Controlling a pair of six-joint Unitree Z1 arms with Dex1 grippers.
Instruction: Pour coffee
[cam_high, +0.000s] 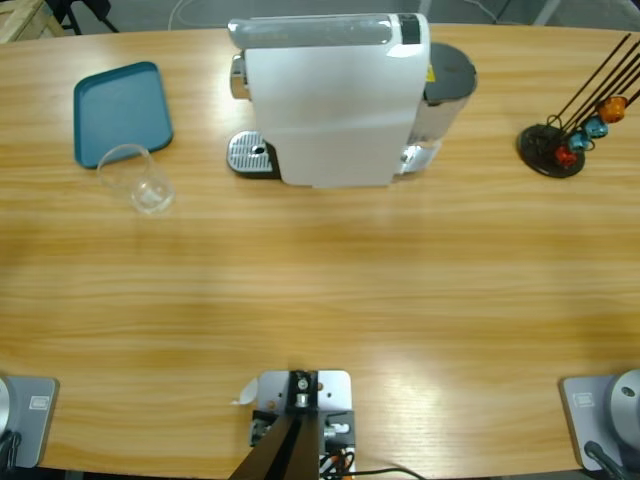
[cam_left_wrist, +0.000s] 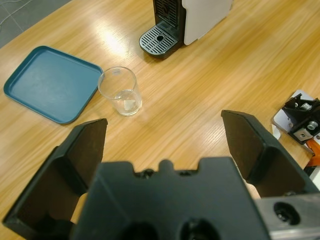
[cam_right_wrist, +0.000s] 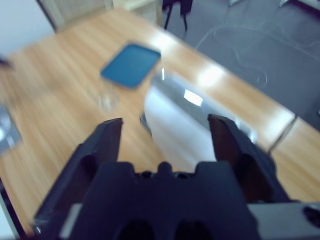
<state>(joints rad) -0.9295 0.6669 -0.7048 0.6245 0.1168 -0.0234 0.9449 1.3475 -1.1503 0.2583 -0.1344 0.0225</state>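
We see a long wooden tabletop (cam_high: 320, 300) from above, with neither arm reaching into the high view. A white coffee machine (cam_high: 335, 100) stands at the far middle, its metal drip grate (cam_high: 252, 153) sticking out on the left side and a grey water tank (cam_high: 447, 85) at its right. To the left lies a teal tray (cam_high: 120, 112), flat on the wood. A clear glass (cam_high: 140, 180) stands upright just beside the tray's near corner, between the tray and the grate; whether it touches the tray's rim we cannot tell. The glass looks nearly empty: we make out no amber coffee in it, only a pale glint at its bottom, and we cannot see coffee anywhere else either. At the far right stands a black wire capsule holder (cam_high: 555, 145) carrying a few orange, blue and red capsules (cam_high: 595, 125).

In the left wrist view, our left gripper (cam_left_wrist: 165, 135) hovers above the bare wood with its fingers (cam_left_wrist: 87, 145) spread wide and nothing between them; the glass, tray and grate lie ahead of it.

In the right wrist view, our right gripper (cam_right_wrist: 165, 140) hangs high with the machine ahead of it, fingers (cam_right_wrist: 107, 140) spread apart and holding nothing.
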